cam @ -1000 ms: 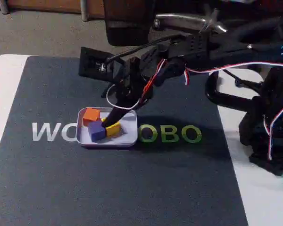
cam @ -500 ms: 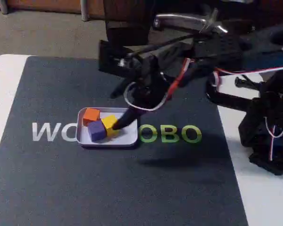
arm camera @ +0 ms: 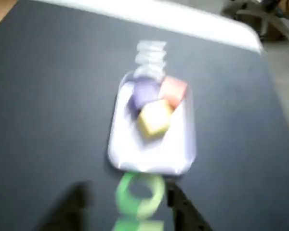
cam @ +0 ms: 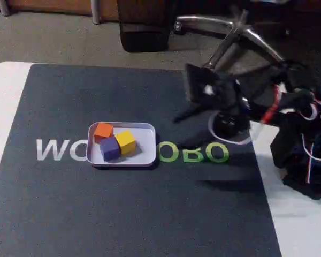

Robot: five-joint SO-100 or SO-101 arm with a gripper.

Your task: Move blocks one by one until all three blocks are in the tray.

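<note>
- While the tray (cam: 144,143) lies on the dark mat (cam: 69,214) with its long axis running left to right in the fixed view, all three blocks sit inside it, crowded toward its left half.
- The orange block (cam: 103,131) is at the tray's far left corner, the purple block (cam: 109,148) just in front of it, and the yellow block (cam: 125,142) beside both, turned slightly askew (the three appear to touch).
- In the wrist view the tray (arm camera: 176,154) runs away from the camera, its blocks bunched at the far end: purple (arm camera: 143,94), orange (arm camera: 173,90), yellow (arm camera: 155,118).
- The gripper (arm camera: 127,204) shows there as two dark blurred fingers at the bottom edge, spread apart with nothing between them.
- White and green printed letters (cam: 191,153) on the mat flank the tray on either side; nothing stands over the tray.
- The arm (cam: 230,101) hangs well to the right of the tray, above the mat's right edge, near the black base (cam: 305,160).
- A second ago the fingers reached down into the tray at the yellow block; since then the arm has lifted off and swung away right, and the yellow block has stayed where it was.
</note>
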